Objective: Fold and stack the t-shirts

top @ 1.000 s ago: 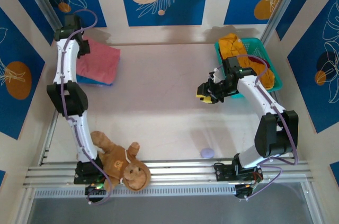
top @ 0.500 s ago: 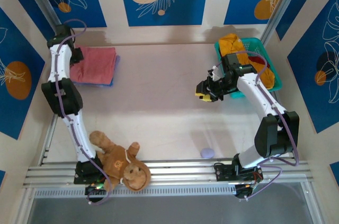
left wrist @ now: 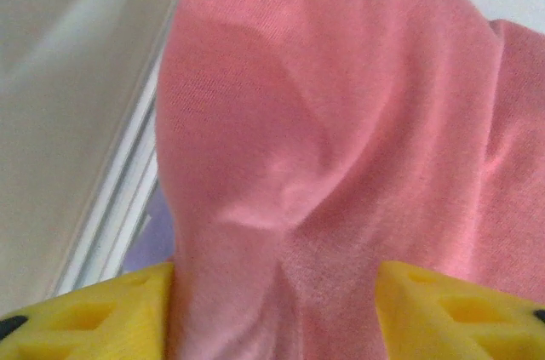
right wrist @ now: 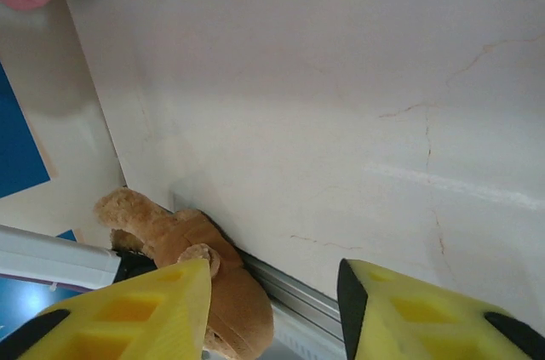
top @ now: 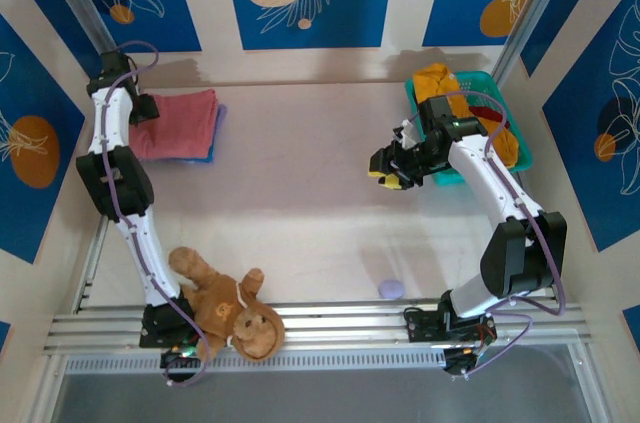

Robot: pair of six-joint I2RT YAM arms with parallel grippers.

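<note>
We see the left gripper (left wrist: 272,313), jaws apart, astride the salmon-pink t-shirt (left wrist: 341,122) — blue t-shirt (top: 217,128) mostly hidden beneath — and the right gripper (right wrist: 271,296) half open, empty.

Overhead camera is looking down over the tabletop (top: 300,193). Left wrist camera is crowding the salmon-pink t-shirt (left wrist: 341,122); right wrist camera is facing the distant plush monkey (right wrist: 200,254); both are showing overhead.
</note>
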